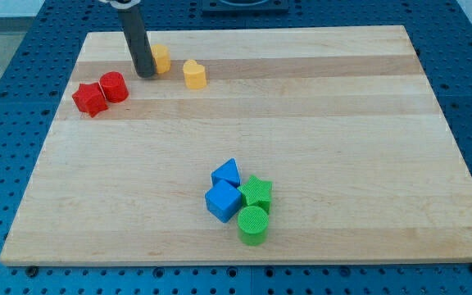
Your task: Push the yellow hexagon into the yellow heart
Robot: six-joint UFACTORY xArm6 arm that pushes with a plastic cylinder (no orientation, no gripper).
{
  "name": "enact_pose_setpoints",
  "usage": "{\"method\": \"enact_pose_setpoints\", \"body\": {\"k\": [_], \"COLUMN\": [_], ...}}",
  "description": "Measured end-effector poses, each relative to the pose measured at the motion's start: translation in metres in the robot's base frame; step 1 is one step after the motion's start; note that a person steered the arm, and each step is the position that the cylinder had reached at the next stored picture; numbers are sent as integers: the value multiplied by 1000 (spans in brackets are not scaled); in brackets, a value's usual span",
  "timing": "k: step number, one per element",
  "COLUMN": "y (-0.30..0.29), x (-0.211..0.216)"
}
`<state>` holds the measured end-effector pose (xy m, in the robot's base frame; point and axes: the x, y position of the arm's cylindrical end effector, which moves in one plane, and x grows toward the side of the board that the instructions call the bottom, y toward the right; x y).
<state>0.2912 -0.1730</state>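
The yellow hexagon point(161, 58) lies near the top left of the wooden board, partly hidden behind my rod. My tip point(145, 74) rests on the board right at the hexagon's left side, touching or almost touching it. The yellow heart point(193, 74) lies a short way to the right of the hexagon and slightly lower, with a small gap between them.
A red cylinder point(114, 86) and a red star point(90, 99) sit together left of my tip. A blue triangle point(227, 173), blue cube point(224, 201), green star point(256, 192) and green cylinder point(252, 224) cluster near the bottom centre. The board's top edge point(244, 29) is close above the hexagon.
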Motion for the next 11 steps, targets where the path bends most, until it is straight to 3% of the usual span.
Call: {"method": "enact_pose_setpoints", "body": {"k": [4,7,10,11], "y": [-11,70,45,45], "x": [-34,-7,0,44]}}
